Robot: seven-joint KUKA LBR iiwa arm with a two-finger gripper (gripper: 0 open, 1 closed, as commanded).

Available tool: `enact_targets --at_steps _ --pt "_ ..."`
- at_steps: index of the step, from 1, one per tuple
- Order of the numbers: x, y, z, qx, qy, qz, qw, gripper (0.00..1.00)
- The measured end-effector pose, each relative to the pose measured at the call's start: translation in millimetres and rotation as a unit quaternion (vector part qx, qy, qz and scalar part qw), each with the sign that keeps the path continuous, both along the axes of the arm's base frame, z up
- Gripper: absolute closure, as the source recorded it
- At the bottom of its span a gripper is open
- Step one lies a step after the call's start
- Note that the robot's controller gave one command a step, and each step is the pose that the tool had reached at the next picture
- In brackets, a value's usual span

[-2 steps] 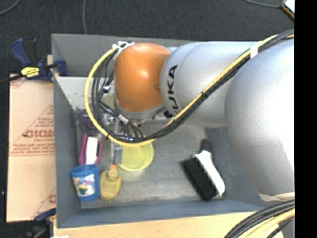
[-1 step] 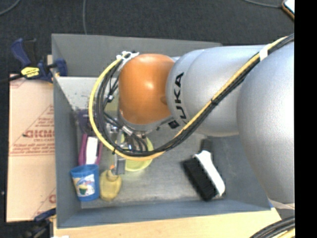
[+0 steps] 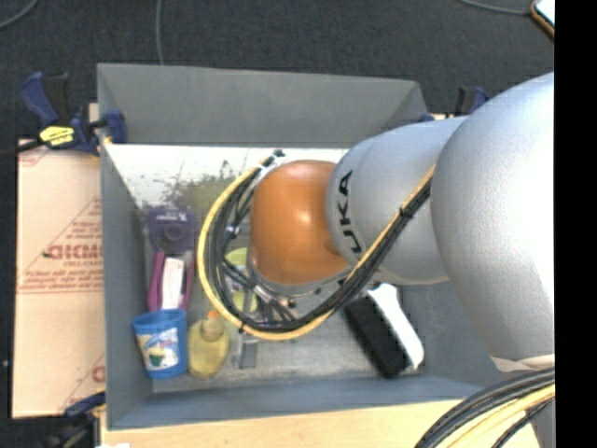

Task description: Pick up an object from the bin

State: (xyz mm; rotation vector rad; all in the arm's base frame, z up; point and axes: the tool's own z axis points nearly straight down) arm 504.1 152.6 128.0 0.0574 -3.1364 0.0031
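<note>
The lower end of my gripper (image 3: 247, 349) pokes out beneath the arm's orange cover, near the bin's front wall. Just left of it lies a small yellow bottle with an orange cap (image 3: 207, 345), close to the gripper, though contact cannot be judged. Further left, a blue printed cup (image 3: 159, 343) stands in the front left corner. A yellow-green thing (image 3: 237, 259) shows partly behind the cables, mostly hidden by the cover.
A purple and pink package (image 3: 168, 261) lies along the left wall. A black brush with a white back (image 3: 384, 329) rests at the front right. The arm and its cable loop cover the bin's middle and right.
</note>
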Motion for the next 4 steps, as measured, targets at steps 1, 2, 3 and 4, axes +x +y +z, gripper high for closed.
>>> enact_targets --at_steps 1,2,3,4 --pt "10.6 13 35 0.005 -0.0155 0.014 0.9998 0.00" --pt "-29.6 37 -22 0.001 0.0002 -0.022 0.9997 0.00" --pt "-4.1 -31 69 0.004 -0.0107 -0.085 0.9964 0.00" --pt "-12.1 37 -23 0.003 -0.0060 -0.061 0.9981 0.00"
